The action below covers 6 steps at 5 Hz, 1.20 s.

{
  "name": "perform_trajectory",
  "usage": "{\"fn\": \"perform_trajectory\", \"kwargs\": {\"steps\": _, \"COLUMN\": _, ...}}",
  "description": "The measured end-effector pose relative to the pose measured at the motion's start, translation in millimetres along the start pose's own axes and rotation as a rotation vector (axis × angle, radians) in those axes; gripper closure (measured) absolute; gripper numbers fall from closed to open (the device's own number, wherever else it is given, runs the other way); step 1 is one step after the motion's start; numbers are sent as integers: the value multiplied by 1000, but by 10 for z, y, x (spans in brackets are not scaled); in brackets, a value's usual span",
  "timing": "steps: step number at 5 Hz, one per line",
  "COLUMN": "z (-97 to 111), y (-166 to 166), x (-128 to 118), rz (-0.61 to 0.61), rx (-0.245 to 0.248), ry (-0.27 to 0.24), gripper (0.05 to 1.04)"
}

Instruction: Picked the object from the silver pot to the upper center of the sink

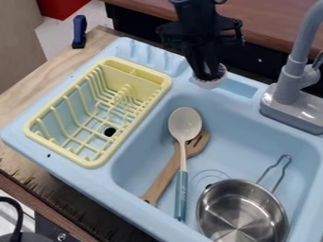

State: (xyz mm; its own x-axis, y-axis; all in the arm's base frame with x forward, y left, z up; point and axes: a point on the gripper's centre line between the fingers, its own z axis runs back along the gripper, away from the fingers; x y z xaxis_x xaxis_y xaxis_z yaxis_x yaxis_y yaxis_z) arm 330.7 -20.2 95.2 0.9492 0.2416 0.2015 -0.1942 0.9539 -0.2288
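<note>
Claw [207,77] at white object [211,84], spoon [185,124], pot [211,198], faucet [291,75]

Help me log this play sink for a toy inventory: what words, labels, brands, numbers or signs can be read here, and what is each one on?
White spoon's blue handle: faint marks, perhaps lettering, too small to read.
Silver pot, yellow dish rack, blue sink, grey faucet: no readable text.
So there is nothing to quote.
</note>
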Motion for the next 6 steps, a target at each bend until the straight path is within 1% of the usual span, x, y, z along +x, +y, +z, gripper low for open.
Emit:
{"fn": "perform_trajectory", "kwargs": {"steps": 1, "z": -52, "y": -39, "x": 65, "rz": 13, "rx": -4, "ry": -13, "gripper": 898}}
{"fn": "perform_trajectory", "kwargs": {"steps": 3, "z": -147, "y": -60, "x": 118, "rz": 23, "rx": -15, "ry": -38, "gripper": 898}}
{"fn": "perform_trajectory", "kwargs": {"steps": 4, "z": -171, "y": -70, "x": 135, "rz": 31, "rx": -13, "ry": -51, "gripper": 851}}
{"fn": "perform_trajectory", "kwargs": {"steps": 5, "z": -169, "y": -80, "x": 130, "rz": 42, "rx": -18, "ry": -45, "gripper": 602}}
{"fn": "perform_trajectory", "kwargs": {"steps": 6, "z": -168, "y": -71, "x": 116, "rz": 50, "rx": -18, "ry": -35, "gripper": 302}}
